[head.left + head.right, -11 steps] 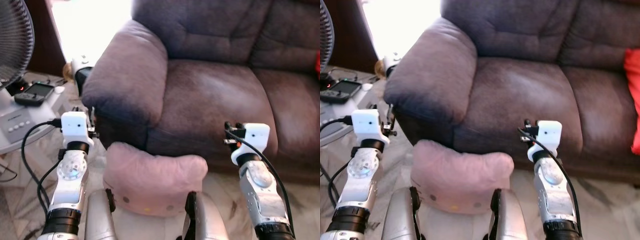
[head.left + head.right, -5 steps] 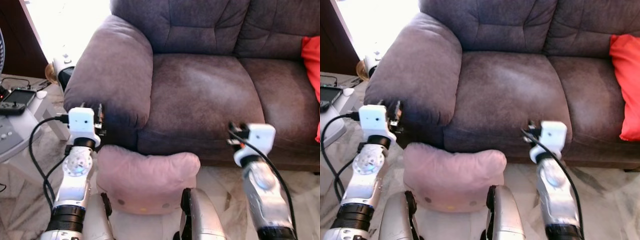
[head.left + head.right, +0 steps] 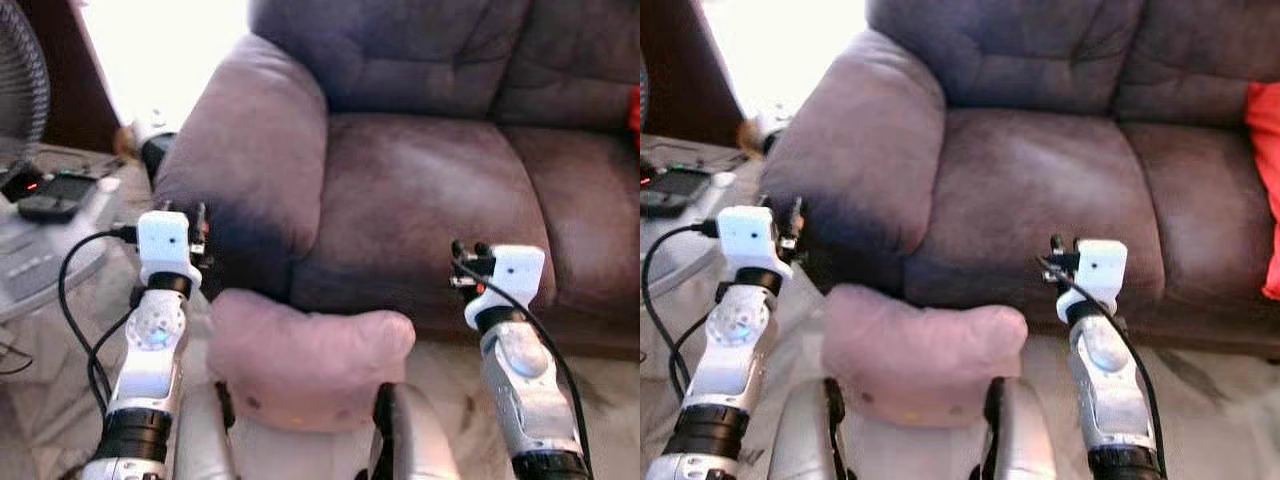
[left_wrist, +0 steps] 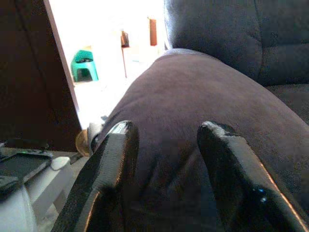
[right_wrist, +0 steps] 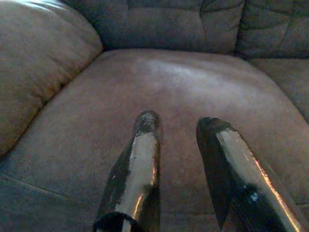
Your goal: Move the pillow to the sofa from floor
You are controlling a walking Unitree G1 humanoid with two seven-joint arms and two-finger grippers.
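Note:
A pink pillow (image 3: 305,355) lies low in front of the dark brown sofa (image 3: 420,190), below the seat's front edge and just above my two silver legs. Whether it rests on the floor or on my legs I cannot tell. My left gripper (image 3: 195,225) is raised to the pillow's left, open and empty, pointing at the sofa's armrest (image 4: 193,96). My right gripper (image 3: 463,256) is raised to the pillow's right, open with nothing between its fingers (image 5: 145,140), pointing over the seat cushion (image 5: 183,82). Neither gripper touches the pillow.
A red cushion (image 3: 1265,180) leans at the sofa's right end. On my left stand a fan (image 3: 20,80) and a low white table (image 3: 50,235) carrying small devices. Black cables hang from my left arm. Pale marble floor (image 3: 1200,400) runs along the sofa's front.
The whole picture swung left and then back right, so the camera moved. Both arms and the pillow keep the same places relative to each other.

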